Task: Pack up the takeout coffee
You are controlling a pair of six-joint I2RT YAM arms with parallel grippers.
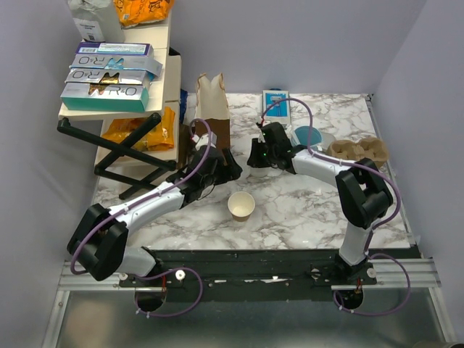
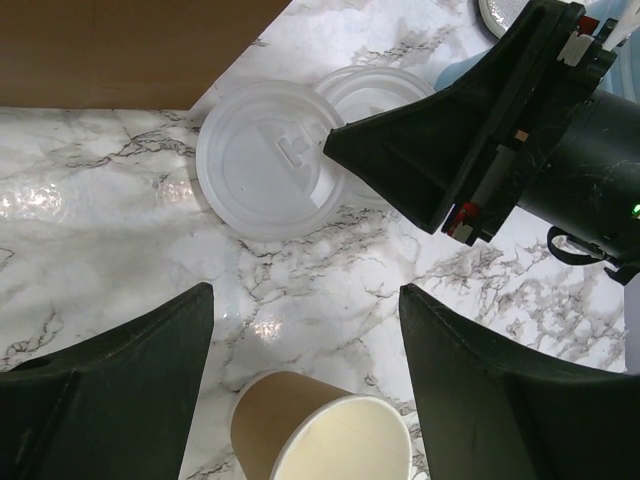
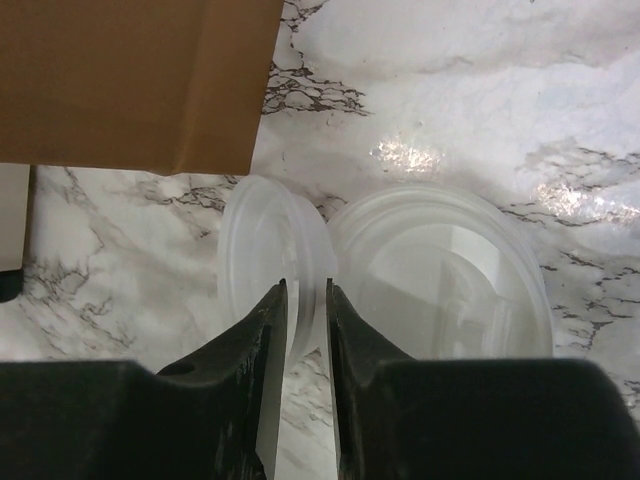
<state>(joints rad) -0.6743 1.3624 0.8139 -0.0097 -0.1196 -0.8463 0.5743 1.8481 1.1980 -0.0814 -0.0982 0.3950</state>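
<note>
The cream-tan paper cup (image 1: 241, 205) stands upright and open on the marble table, also low in the left wrist view (image 2: 320, 430). Two round white lids lie beside the brown paper bag (image 1: 212, 109). My right gripper (image 3: 306, 290) is shut on the right rim of the left lid (image 3: 262, 250), which tilts; the second lid (image 3: 440, 270) lies just right of it. The left wrist view shows both lids (image 2: 265, 160) (image 2: 375, 90) and the right fingers (image 2: 400, 150). My left gripper (image 2: 305, 340) is open and empty, above the table between cup and lids.
A light-blue mug (image 1: 308, 135) and a brown pulp carrier (image 1: 359, 150) sit at the back right. A blue-white packet (image 1: 276, 101) lies at the back. A shelf with boxes (image 1: 116, 72) on a black stand fills the left side.
</note>
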